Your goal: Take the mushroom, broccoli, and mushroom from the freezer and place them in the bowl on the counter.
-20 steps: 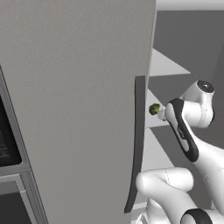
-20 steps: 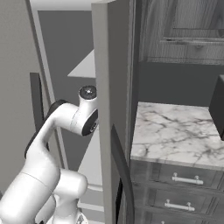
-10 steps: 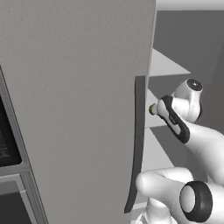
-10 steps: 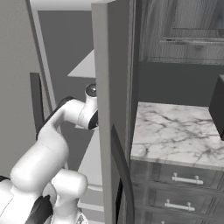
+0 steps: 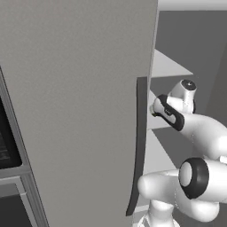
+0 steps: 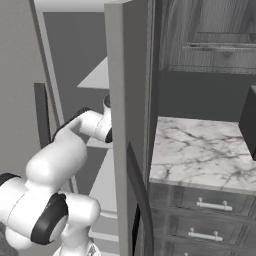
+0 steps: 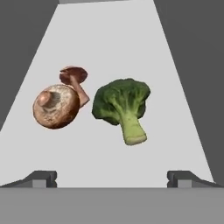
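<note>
Left base view: the white arm point(image 5: 195, 133) rises from the lower right, bends at a dark elbow joint and reaches left and away into the open freezer point(image 5: 80, 111), its wrist level with a white shelf point(image 5: 166, 66) behind the door's edge. The long dark bar handle point(image 5: 138, 146) runs down the grey door just left of the wrist. Only the hand's fingertips are hidden behind the door.

Right base view: the arm point(image 6: 65, 150) climbs from the lower left and stretches right, its forearm passing behind the edge of the second freezer door point(image 6: 125, 125), which stands open between the arm and the counter point(image 6: 200, 150). The marble top lies over dark drawers with silver handles point(image 6: 214, 205).

Hand view: the gripper point(image 7: 112, 177) looks along a white freezer shelf point(image 7: 113, 39), its two dark fingertips point(image 7: 41, 177) set wide apart with nothing between them. Ahead lie the broccoli point(image 7: 122, 105), stalk pointing toward the camera, and just to its left a large brown mushroom point(image 7: 56, 106) with a smaller mushroom point(image 7: 75, 78) touching it behind. All three rest clear of the fingertips. No writing or labels can be read in any view.
</note>
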